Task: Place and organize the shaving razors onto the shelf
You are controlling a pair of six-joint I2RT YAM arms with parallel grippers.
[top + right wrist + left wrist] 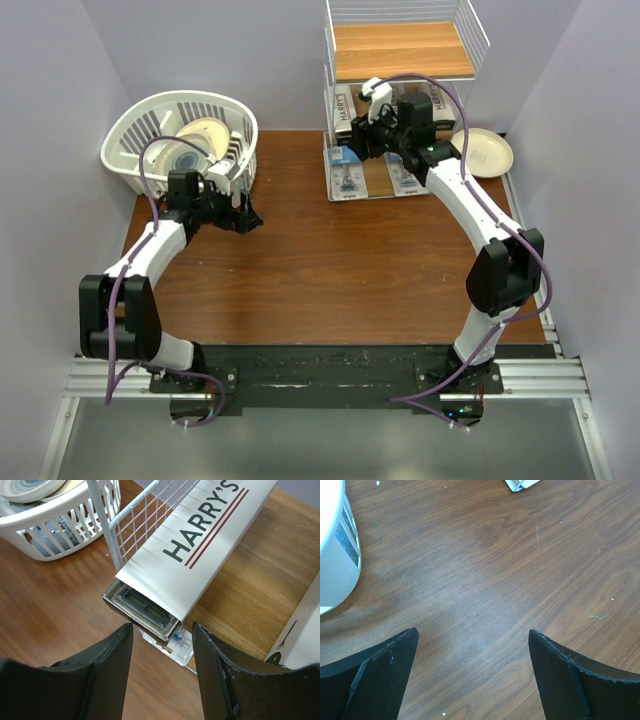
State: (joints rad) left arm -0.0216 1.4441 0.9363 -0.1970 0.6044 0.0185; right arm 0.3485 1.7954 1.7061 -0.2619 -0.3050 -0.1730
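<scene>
1. The long narrow white cardboard box printed "HARRY'S" (200,545) lies on a light-brown wooden tier of the tall white wire shelf (400,50), close against the wire side panel (135,530), its near end jutting past the tier's front edge
2. That end is open and shows a silvery tray of dark cartridges (142,607); I judge the box light and stiff along its length but thin-walled, so a hard squeeze would dent it and a tilt might let the tray slide out
3. The best hold looks to be across the narrow width, a little behind the open end
4. The right gripper (161,630) is about half open, its fingers just short of the box end, holding nothing
5. The left gripper (472,632) is wide apart and empty above the brown wooden table (485,570), near the white slatted plastic basket (150,130)
6. In the way:
   - the wire panel crowds the basket-ward side of the box
   - a second white box (300,630) lies on the same tier on the other side
   - a flat clear blister pack (175,645) sits on the tier below
   - a round cream plate (482,152) rests on the table beside the shelf
</scene>
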